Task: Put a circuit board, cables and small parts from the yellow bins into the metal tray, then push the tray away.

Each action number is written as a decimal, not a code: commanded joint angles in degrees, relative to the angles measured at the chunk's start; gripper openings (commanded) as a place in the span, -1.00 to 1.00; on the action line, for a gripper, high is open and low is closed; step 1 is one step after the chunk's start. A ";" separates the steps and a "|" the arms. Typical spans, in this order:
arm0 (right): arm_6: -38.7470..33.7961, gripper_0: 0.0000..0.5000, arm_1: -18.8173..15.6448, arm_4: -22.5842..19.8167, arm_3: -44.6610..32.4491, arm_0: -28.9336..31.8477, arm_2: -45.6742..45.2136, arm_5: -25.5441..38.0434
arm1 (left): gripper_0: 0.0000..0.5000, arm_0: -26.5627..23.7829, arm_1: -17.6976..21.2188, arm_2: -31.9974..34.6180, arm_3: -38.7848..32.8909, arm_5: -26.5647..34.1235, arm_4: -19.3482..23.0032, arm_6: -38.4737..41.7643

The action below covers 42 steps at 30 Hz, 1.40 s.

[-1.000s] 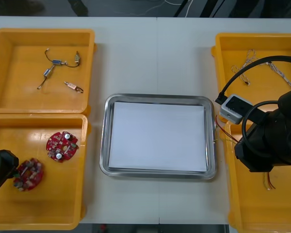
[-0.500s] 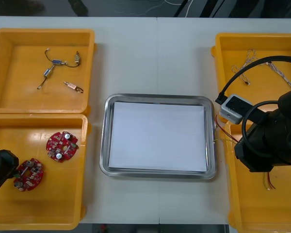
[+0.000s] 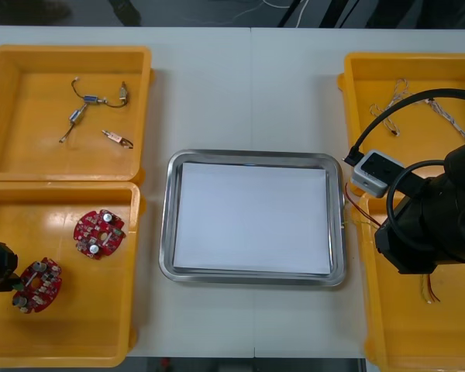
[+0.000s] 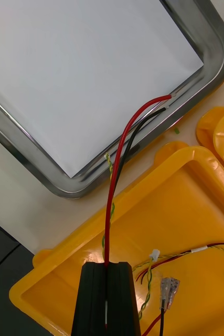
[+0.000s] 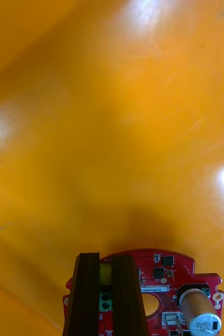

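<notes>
left gripper [image 5: 106,257] clamped on a circuit board [image 5: 167,273] in near-left yellow bin [image 3: 77,329], second board [image 3: 98,232] nearby, right gripper [image 4: 106,265] pinching a red cable [image 4: 112,199], metal tray [image 3: 252,156] white inside

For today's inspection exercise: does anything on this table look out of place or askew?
Only the red and black cable, pinched in the right gripper over a right yellow bin: its free ends stray across to the metal tray's rim. The left gripper grips a circuit board normally.
</notes>
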 commanded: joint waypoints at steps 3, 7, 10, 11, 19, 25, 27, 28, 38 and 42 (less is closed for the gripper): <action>-1.44 -1.00 0.26 0.51 -1.51 -1.58 0.61 0.20 | -1.00 -0.47 6.07 1.89 -2.53 1.17 2.30 -2.12; -1.44 -1.00 0.26 0.51 -1.51 -1.49 0.61 0.20 | -1.00 -1.71 8.97 1.10 -4.20 2.14 2.65 -1.86; -1.44 -1.00 0.26 0.51 -1.60 -1.58 0.61 0.20 | -1.00 -3.73 11.43 0.49 -5.00 4.42 3.18 -1.77; -1.35 -1.00 0.26 0.60 -1.51 -1.49 0.61 0.20 | -1.00 -4.61 12.31 0.22 -5.26 5.48 3.53 -1.86; -1.44 -1.00 0.26 0.60 -1.51 -1.58 0.61 0.20 | -1.00 -10.23 16.27 -3.03 -7.37 9.61 6.96 -1.42; -1.44 -1.00 0.35 0.60 -1.51 -1.49 0.61 0.20 | -1.00 -16.12 19.26 -6.81 -7.54 10.40 12.32 -1.24; -1.44 -1.00 0.26 0.60 -1.51 -1.49 0.61 0.20 | -1.00 -18.32 19.87 -8.39 -7.54 11.01 13.46 -1.33; -1.44 -1.00 0.26 0.60 -1.51 -1.49 0.61 0.20 | -1.00 -18.93 20.05 -9.01 -7.54 11.10 13.73 -1.24; -1.44 -1.00 0.26 0.60 -1.51 -1.49 0.61 0.20 | -1.00 -33.35 20.75 -22.01 -7.81 13.56 14.96 -0.89; -1.44 -1.00 0.26 0.60 -1.51 -1.58 0.61 0.20 | -1.00 -38.36 20.31 -27.11 -7.81 13.56 14.96 -0.80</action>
